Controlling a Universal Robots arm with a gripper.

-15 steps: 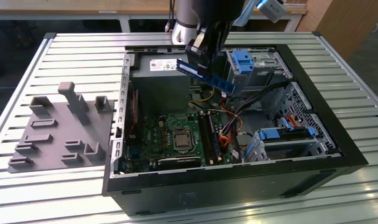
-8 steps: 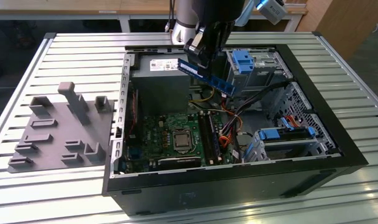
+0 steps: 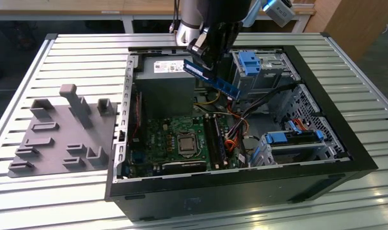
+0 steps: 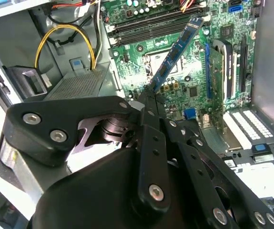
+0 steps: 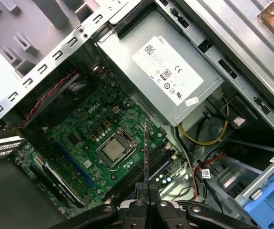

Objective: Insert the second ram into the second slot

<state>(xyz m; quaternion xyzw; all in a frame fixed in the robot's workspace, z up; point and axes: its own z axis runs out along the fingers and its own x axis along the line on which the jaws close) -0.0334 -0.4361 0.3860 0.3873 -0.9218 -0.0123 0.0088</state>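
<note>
The gripper (image 4: 150,98) hangs above the open computer case (image 3: 245,196). Its jaws pinch the middle of the second ram (image 4: 177,50), tilted above the motherboard (image 4: 137,57), probably to keep it clear of the memory slots (image 4: 146,26).

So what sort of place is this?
Likely a robotics lab: an opened computer case sits on a slatted metal table beside a grey fixture tray, and the gripper holds a ram stick over it.

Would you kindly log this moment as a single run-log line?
gripper: shut on second ram | second ram: aloft over open computer case, not in a slot
</note>
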